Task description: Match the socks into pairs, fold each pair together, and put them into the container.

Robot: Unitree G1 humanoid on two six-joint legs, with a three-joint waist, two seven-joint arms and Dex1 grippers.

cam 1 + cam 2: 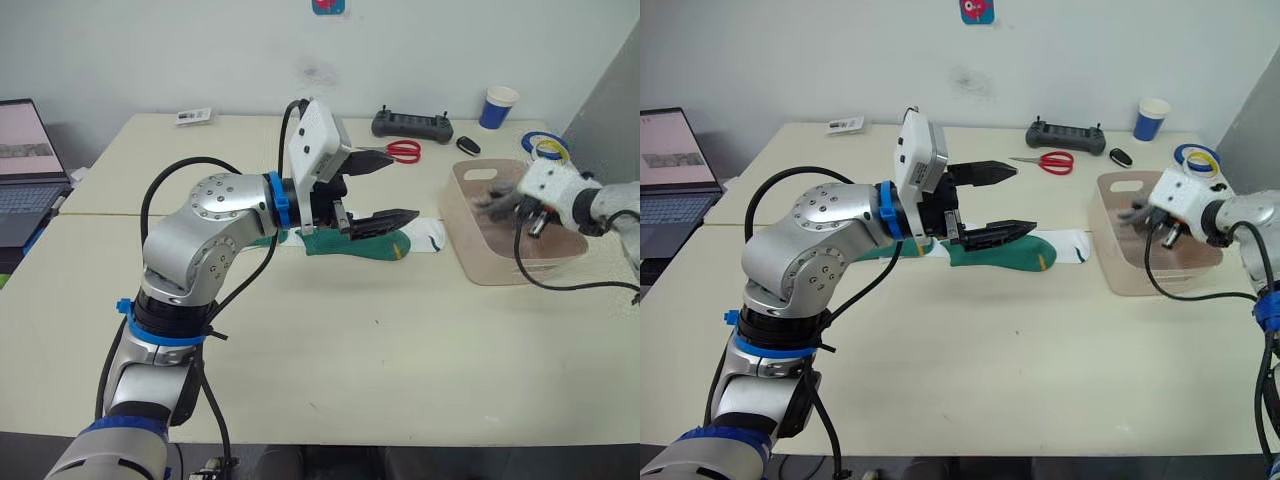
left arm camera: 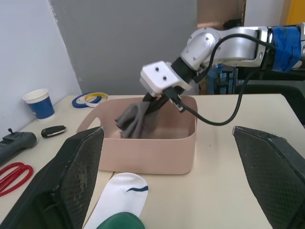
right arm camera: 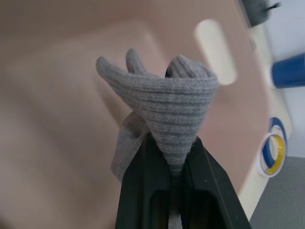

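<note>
My right gripper (image 3: 171,155) is shut on a bunch of grey socks (image 3: 167,109). It holds them inside the pale pink container (image 2: 147,155), which stands at the table's right. My left gripper (image 1: 400,188) is open with nothing between its fingers. It hovers high above the dark green socks (image 1: 375,245) in the middle of the table. A white sock (image 1: 428,235) with a dark mark lies partly under the green ones. Its toe points toward the container (image 1: 468,250). The left wrist view shows the grey socks (image 2: 136,119) hanging from the right gripper (image 2: 152,107) over the tub's inside.
Red scissors (image 1: 395,152), a black controller (image 1: 412,125), a black key fob (image 1: 468,146), a blue paper cup (image 1: 498,107) and tape rolls (image 1: 545,145) lie along the far edge. A laptop (image 1: 25,170) sits at the far left, a small card (image 1: 195,116) at the back.
</note>
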